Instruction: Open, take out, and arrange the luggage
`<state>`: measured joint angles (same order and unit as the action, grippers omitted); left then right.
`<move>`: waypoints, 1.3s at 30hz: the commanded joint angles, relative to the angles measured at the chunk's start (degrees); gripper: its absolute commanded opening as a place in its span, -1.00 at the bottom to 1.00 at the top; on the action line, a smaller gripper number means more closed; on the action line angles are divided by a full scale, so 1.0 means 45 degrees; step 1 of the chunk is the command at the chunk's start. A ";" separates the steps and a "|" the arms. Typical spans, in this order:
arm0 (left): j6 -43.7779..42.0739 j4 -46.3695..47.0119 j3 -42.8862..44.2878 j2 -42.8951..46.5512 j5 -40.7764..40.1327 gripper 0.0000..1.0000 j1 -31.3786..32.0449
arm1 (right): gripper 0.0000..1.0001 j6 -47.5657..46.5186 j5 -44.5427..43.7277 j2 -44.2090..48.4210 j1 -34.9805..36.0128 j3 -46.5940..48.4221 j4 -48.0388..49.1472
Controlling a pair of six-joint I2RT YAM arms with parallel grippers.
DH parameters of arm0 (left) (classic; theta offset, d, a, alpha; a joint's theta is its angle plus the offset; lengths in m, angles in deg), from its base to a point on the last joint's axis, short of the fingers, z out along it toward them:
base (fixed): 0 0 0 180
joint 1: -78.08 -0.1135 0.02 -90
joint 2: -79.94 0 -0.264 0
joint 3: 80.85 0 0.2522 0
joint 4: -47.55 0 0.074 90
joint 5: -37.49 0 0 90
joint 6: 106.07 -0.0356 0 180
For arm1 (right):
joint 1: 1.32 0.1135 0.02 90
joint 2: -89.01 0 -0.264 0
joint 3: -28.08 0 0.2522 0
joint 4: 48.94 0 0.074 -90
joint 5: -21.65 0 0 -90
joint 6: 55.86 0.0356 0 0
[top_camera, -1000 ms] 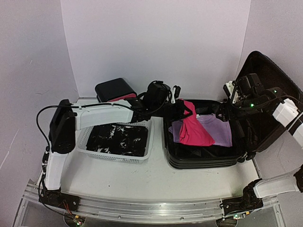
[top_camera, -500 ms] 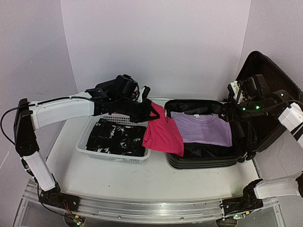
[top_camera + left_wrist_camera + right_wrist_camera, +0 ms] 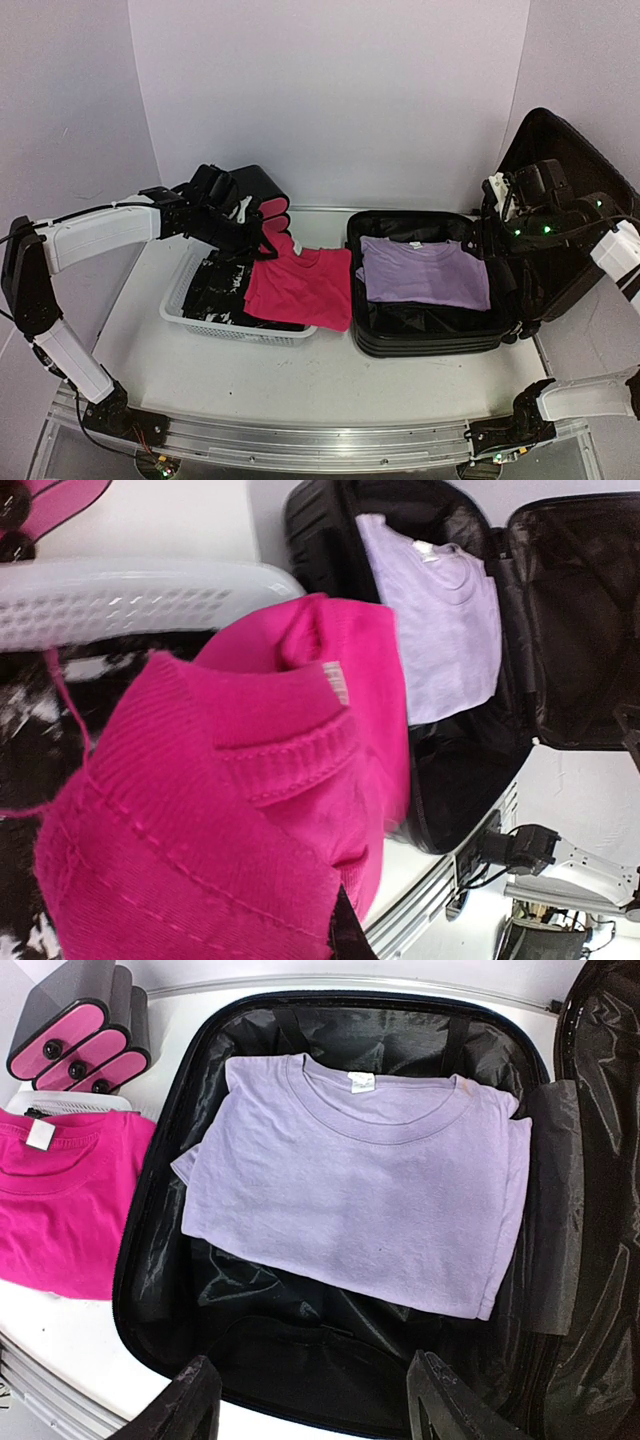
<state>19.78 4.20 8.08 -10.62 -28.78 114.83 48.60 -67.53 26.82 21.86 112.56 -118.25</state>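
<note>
Left gripper (image 3: 262,242): clamped on pink shirt (image 3: 300,288), draped over basket (image 3: 190,318) | Right gripper (image 3: 312,1365): wide, empty | Luggage (image 3: 430,342): open, right of basket, lid up | Next, I judge: purple shirt (image 3: 360,1180) inside, below my right gripper, long axis left-right; right arm nearer | Right wrist shows its collar; pink cloth hides left fingers

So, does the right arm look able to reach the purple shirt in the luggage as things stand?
Probably yes: the right gripper hangs open above the open luggage, and the purple shirt lies on top with nothing over it; the pink shirt is off on the basket.
</note>
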 commanded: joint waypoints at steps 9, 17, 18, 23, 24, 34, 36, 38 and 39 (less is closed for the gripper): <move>-0.2166 -0.1188 -0.0405 -0.0068 0.1072 -1.00 -0.1960 | 0.30 0.0146 0.0032 0.0171 0.0023 0.0210 0.0033; -0.3653 -0.2276 -0.0192 -0.0853 0.0628 -1.00 -0.2666 | 0.29 0.0146 0.0050 0.0132 0.0025 0.0309 -0.0056; -0.3818 -0.2332 -0.0169 -0.0954 0.0433 -1.00 -0.2707 | 0.30 0.0146 0.0052 0.0120 0.0030 0.0319 -0.0058; -0.4503 -0.2397 0.0033 -0.1655 -0.0170 -1.00 -0.3029 | 0.30 0.0127 0.0091 0.0037 0.0039 0.0342 -0.0077; -0.4671 -0.2536 0.0133 -0.1789 -0.0523 -1.00 -0.3022 | 0.30 0.0110 0.0091 0.0015 0.0027 0.0357 -0.0092; -0.5656 -0.3360 0.0792 -0.2072 -0.2578 -1.00 -0.3162 | 0.30 0.0029 0.0111 -0.0175 0.0043 0.0394 -0.0171; -0.5819 -0.3608 0.0930 -0.2194 -0.2890 -1.00 -0.3184 | 0.29 0.0000 0.0129 -0.0247 0.0044 0.0370 -0.0164; -0.5891 -0.3699 0.0986 -0.2297 -0.3075 -1.00 -0.3199 | 0.30 0.0010 0.0158 -0.0313 0.0043 0.0359 -0.0167; -0.5924 -0.3719 0.0989 -0.2355 -0.3140 -1.00 -0.3200 | 0.29 0.0010 0.0168 -0.0360 0.0030 0.0342 -0.0172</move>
<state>-4.43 -10.55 9.53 -20.48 -38.05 101.26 48.77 -67.44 25.68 21.86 112.59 -119.52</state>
